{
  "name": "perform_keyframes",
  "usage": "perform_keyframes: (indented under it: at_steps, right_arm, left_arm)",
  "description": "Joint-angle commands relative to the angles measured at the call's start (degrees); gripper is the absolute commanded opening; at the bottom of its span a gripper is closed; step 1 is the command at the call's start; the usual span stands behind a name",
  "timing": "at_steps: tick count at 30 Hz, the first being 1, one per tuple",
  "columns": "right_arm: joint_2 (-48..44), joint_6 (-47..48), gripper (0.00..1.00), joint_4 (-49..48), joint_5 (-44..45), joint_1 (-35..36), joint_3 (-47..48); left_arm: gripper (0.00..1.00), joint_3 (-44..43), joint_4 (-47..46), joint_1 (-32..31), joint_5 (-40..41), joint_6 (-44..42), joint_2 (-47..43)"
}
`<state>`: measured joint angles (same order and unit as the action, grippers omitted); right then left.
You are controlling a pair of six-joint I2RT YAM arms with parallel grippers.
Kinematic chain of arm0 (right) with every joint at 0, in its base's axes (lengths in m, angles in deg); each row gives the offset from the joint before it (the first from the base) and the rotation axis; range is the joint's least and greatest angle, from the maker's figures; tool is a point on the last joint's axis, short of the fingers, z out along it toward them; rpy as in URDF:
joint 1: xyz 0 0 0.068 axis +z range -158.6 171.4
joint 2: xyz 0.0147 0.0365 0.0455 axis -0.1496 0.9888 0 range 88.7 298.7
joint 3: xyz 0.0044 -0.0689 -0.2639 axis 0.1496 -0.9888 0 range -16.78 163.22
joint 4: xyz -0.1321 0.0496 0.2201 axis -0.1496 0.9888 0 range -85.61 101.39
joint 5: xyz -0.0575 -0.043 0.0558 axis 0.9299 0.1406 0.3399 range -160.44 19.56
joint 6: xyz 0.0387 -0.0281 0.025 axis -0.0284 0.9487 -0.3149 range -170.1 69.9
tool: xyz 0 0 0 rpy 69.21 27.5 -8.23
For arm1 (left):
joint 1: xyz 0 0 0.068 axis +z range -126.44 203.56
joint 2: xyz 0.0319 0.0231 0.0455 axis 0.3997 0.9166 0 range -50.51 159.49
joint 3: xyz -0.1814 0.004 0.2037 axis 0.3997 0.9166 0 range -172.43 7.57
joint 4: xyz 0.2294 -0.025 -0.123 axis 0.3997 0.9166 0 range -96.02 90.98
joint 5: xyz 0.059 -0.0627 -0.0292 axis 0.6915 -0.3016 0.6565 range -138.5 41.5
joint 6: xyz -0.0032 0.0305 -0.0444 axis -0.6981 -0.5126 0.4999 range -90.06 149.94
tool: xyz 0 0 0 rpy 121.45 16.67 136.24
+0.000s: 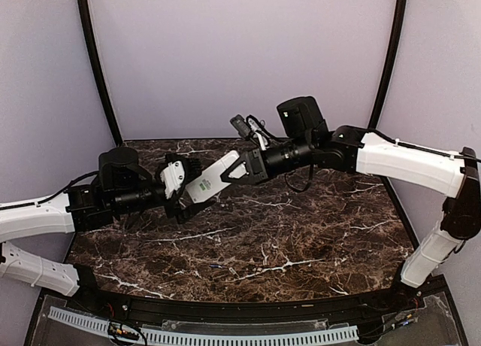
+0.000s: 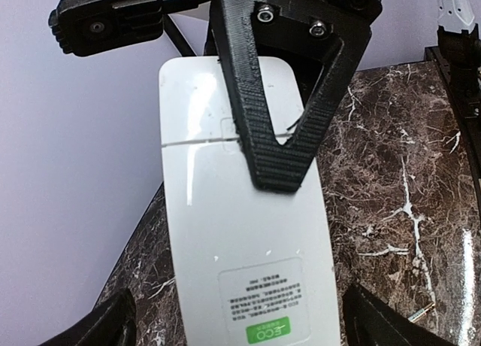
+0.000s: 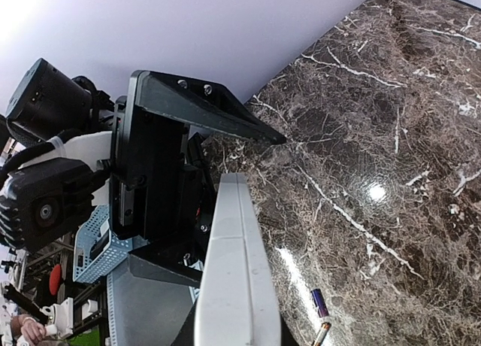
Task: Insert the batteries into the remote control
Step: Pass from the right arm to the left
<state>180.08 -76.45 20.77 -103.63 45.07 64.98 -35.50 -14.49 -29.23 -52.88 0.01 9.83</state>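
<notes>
The white remote control (image 1: 213, 179) hangs above the marble bench (image 1: 301, 241), label side up, pinched at one end by the right fingers (image 2: 278, 135), while the left fingers (image 2: 105, 327) stand spread wide either side of its other end and a battery (image 3: 319, 301) lies on the bench.

Only thing I can actually read is a sticker (image 2: 259, 305) on the plain white back of the remote control (image 2: 225, 210). It's got a green patch with "ECO" in white letters, and from my left wrist view it's the right way up. Next to the green bit are a few lines of tiny grey print, way too small to make out. From the top view it's just a green speck.
</notes>
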Motion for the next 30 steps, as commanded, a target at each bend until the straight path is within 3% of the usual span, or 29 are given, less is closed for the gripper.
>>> perform_keyframes:
  at_steps: [1,3,5,10,13,16,19,22,24,26,28,30]
  right_arm:
    - [0.9,-2.3,0.0,-2.8,-0.9,-0.1,1.9]
    - [1.1,-2.6,0.0,-2.4,-0.5,-0.1,2.0]
    - [1.4,-2.8,0.0,-2.6,-0.7,-0.1,1.9]
    - [2.2,-3.0,0.0,-2.5,-1.5,-0.1,2.7]
    - [2.5,-3.3,0.0,-2.5,-2.0,-0.1,2.9]
    - [2.4,-3.3,0.0,-2.3,-1.8,-0.1,3.0]
    - [2.2,-3.1,0.0,-2.2,-1.5,-0.1,2.9]
    - [2.3,-2.7,0.01,-1.5,-0.9,-0.1,3.0]
    - [2.2,-1.7,0.19,-0.2,1.1,-0.2,3.3]
    - [2.0,-0.1,0.38,1.4,3.1,-0.6,3.5]
    - [1.6,0.7,0.43,1.8,4.2,-1.5,2.9]
    - [1.4,1.1,0.4,1.8,4.8,-2.3,1.9]
  left_arm:
    - [0.9,-1.9,-1.5,-0.4,3.4,-2.2,0.1]
    - [0.73,-1.7,-2.0,-0.3,3.7,-2.3,0.0]
    - [0.65,-1.4,-2.1,-0.3,3.4,-2.2,-0.1]
    - [0.64,-1.3,-1.4,-0.4,1.2,-0.7,0.5]
    - [0.7,-1.5,-1.4,-0.4,1.5,-0.5,1.2]
    - [0.69,-1.6,-1.4,-0.4,1.6,-0.6,1.6]
    - [0.47,-1.3,-1.8,-0.3,1.7,-0.2,1.4]
    - [0.17,-0.8,-2.1,-0.4,1.8,-0.1,0.9]
    - [0.02,-0.6,-1.7,-0.4,1.7,0.3,0.5]
    - [0.0,-0.6,-0.3,-0.4,1.0,0.7,0.0]
    - [0.0,-0.9,1.7,-0.3,0.2,1.1,-0.8]
    - [0.0,-1.0,3.3,-0.3,-0.1,1.4,-1.5]
